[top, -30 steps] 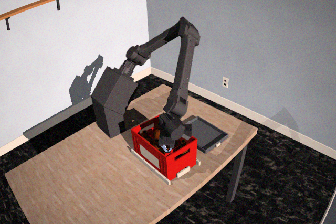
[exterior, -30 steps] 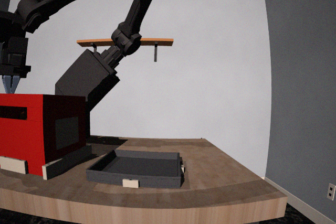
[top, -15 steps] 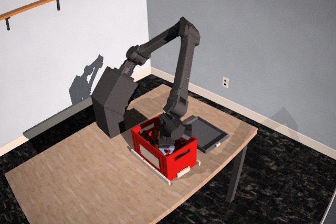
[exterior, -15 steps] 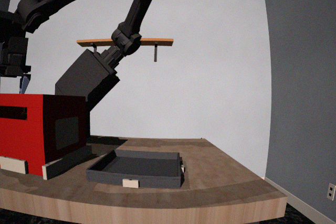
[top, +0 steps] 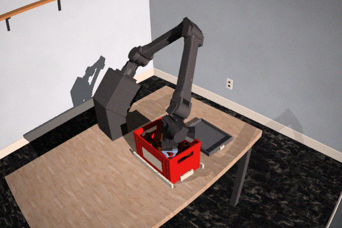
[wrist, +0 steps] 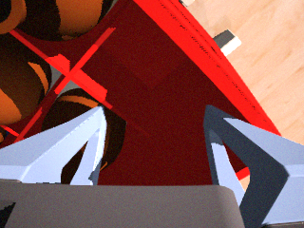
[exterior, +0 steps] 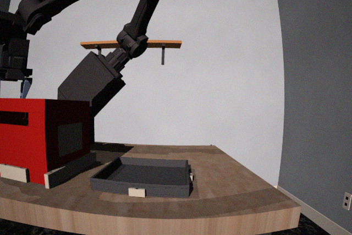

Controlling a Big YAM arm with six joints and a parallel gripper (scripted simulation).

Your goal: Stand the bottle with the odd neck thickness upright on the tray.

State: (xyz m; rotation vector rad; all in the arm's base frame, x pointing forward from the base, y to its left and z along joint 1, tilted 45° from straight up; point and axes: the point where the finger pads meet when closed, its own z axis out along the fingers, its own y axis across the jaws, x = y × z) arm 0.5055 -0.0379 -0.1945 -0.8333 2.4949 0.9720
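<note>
Pincer [wrist: 155, 136] spread, pinching nothing, hovering over crate [wrist: 190, 32]; nearest bottle [wrist: 76, 114] sits at 9 o'clock, upright, beneath one fingertip [wrist: 95, 128].

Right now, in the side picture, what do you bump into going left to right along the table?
Gripper → red crate → gray tray → bare table → wall socket.

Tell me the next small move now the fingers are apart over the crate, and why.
Probably shift the gripper sideways to centre on the bottle by its one finger. The open fingers straddle an empty crate cell, holding nothing; the tray holds no bottle.
</note>
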